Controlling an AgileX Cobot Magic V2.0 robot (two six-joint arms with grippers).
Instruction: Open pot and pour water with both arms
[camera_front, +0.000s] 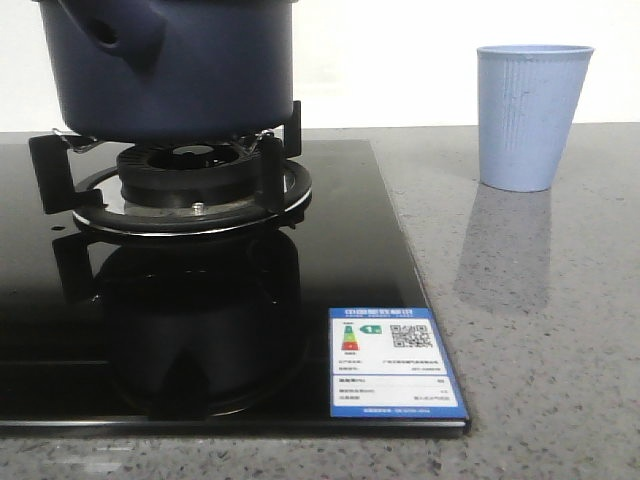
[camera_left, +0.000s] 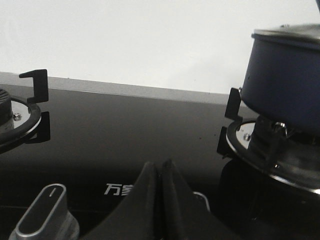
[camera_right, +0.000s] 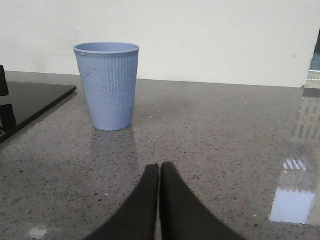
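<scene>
The dark navy-blue pot stands on the burner grate of the black glass stove, its handle stub with a round hole facing front left; its top is cut off in the front view. It also shows in the left wrist view, with its rim at the edge of the picture. A pale blue ribbed cup stands upright on the grey counter to the right, also in the right wrist view. My left gripper is shut and empty over the stove front. My right gripper is shut and empty, short of the cup.
The black glass stove carries a blue energy label at its front right corner. A second burner and a silver knob show in the left wrist view. The speckled counter runs right of the stove. A pale wall stands behind.
</scene>
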